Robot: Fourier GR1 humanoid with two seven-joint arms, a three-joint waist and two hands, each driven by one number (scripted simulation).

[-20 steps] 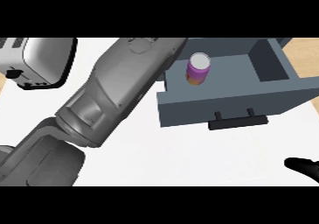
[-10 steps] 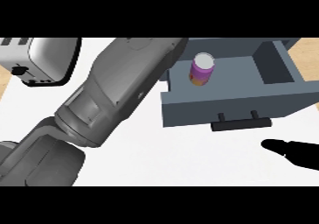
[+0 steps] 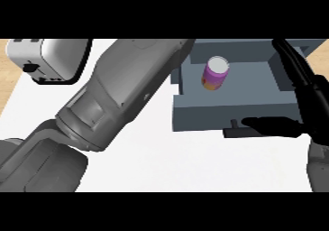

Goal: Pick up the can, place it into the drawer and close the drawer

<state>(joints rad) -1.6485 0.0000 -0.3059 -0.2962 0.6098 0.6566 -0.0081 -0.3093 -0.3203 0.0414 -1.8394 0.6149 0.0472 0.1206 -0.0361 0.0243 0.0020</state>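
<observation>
My black right hand (image 3: 320, 110) is open at the view's right side. The fingers (image 3: 296, 67) are straight and point away from me, along the right-hand wall of the blue-grey box-shaped drawer (image 3: 226, 113). The thumb (image 3: 270, 125) sticks out to the left, across the lower part of the drawer's front panel. Its tip is right by the small dark handle (image 3: 235, 132) under that panel. Prob. touching it, but I can't tell for sure from this angle. The hand holds nothing.

The purple-and-orange cylindrical can (image 3: 215, 74) w/ a pale top stands upright inside the drawer, in the left half, close behind the front panel. It's apart from my hand, w/ bare drawer floor between it and my fingers. The drawer is pulled out, inside fully on show.

My big grey left forearm (image 3: 120, 103) comes in from the lower left corner and runs diagonally up to the view's top edge. Its far end overlaps the drawer's left wall.

On the flat white counter (image 3: 193, 167), top left, sits a boxy silver toaster (image 3: 50, 56) w/ dark trim, just left of the forearm and well apart from the drawer. Light wood (image 3: 3, 63) shows along the left edge beyond the counter.
</observation>
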